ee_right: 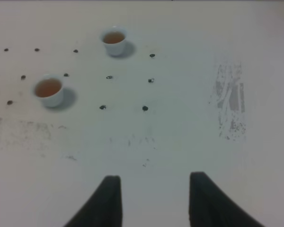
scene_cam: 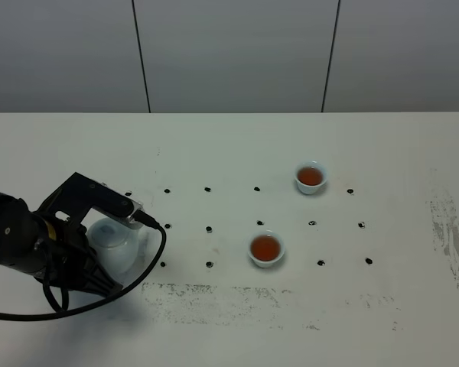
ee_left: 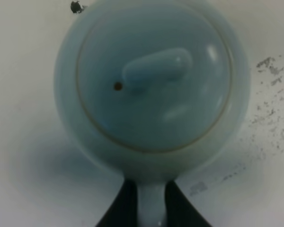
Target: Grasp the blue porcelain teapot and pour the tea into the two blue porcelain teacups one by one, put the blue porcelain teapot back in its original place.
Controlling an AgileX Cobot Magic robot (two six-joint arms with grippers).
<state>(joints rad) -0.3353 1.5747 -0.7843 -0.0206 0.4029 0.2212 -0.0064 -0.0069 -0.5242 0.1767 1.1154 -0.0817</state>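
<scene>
Teapot (scene_cam: 113, 243) is hovering just above the table at the near left, its handle clenched by the left gripper (ee_left: 153, 208). Both cups (scene_cam: 265, 249) are holding tea; letting go comes next. Right gripper (ee_right: 154, 201) is idling, its fingers looking parted.

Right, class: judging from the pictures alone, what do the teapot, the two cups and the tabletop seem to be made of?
Teapot: likely glazed porcelain, pale blue; soft highlights shine on its lid.
Cups: apparently the same glossy pale ceramic, holding reddish-brown tea.
Tabletop: a matte white board, perhaps laminate; scuffed grey patches show wear, no reflections. Its core material cannot be told.
</scene>
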